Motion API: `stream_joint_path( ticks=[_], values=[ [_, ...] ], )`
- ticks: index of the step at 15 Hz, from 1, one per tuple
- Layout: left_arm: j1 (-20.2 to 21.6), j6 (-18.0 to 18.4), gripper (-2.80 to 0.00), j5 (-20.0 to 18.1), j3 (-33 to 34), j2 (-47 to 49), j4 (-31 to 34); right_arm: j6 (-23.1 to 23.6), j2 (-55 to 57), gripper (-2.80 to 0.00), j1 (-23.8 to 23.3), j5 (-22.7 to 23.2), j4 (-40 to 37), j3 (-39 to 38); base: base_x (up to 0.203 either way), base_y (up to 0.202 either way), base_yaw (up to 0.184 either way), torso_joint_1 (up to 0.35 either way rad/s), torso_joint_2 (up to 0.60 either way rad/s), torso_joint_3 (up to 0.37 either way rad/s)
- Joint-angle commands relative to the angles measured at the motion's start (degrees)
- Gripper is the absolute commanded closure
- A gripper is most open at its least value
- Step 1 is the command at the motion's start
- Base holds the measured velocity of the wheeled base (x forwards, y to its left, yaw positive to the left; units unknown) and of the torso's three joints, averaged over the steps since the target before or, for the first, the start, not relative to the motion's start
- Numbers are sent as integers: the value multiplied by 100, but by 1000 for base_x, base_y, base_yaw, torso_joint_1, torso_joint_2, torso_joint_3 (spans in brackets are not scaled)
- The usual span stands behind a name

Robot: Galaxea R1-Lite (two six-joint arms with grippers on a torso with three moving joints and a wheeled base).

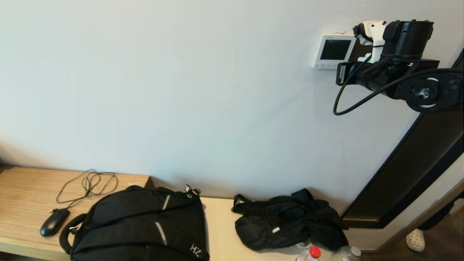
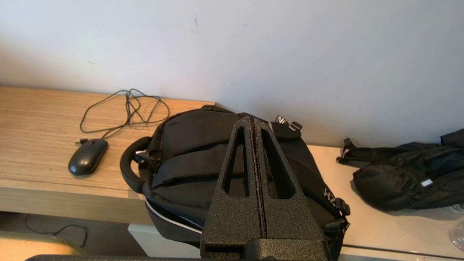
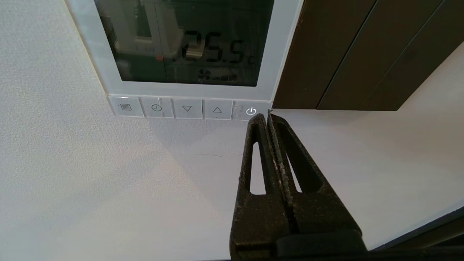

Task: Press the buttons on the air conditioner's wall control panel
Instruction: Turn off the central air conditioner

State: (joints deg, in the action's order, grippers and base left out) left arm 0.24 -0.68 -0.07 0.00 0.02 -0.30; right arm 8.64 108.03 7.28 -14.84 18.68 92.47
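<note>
The control panel [image 1: 334, 51] is fixed high on the white wall [image 1: 181, 90], just beside a dark brown switch plate. Its screen [image 3: 185, 40] reads 25.5, and below it runs a row of five flat buttons. The right gripper [image 3: 267, 115] is raised to the panel, its fingers pressed together into a single tip that sits at the lower edge of the power button [image 3: 251, 111], the last one next to the switch plate; whether it touches cannot be told. The panel looks like rigid, smooth plastic that will not shift. It needs no grasp, only a short, light, square push on each button face, since a hard jab might crack the cover. The left gripper [image 2: 253, 123] hangs closed and empty over a black backpack [image 2: 188, 156] on the wooden desk [image 2: 36, 119].
</note>
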Motion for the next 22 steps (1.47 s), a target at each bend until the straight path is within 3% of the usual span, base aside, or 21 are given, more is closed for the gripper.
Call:
stream_joint_path(
  ticks=[1, 7, 14, 22],
  values=[
    [2, -2, 0, -1, 0, -2, 4, 2, 60, 0, 7, -9, 21, 8, 0, 0, 0, 0, 0, 0],
    [2, -2, 0, -1, 0, -2, 4, 35, 211, 0, 2, -2, -5, 265, 0, 0, 0, 0, 0, 0],
    [2, -2, 0, -1, 0, -2, 4, 34, 27, 0, 29, -2, 48, 41, 0, 0, 0, 0, 0, 0],
    [2, -2, 0, -1, 0, -2, -5, 19, -2549, 0, 264, 5, 67, -2144, 0, 0, 0, 0, 0, 0]
  ],
)
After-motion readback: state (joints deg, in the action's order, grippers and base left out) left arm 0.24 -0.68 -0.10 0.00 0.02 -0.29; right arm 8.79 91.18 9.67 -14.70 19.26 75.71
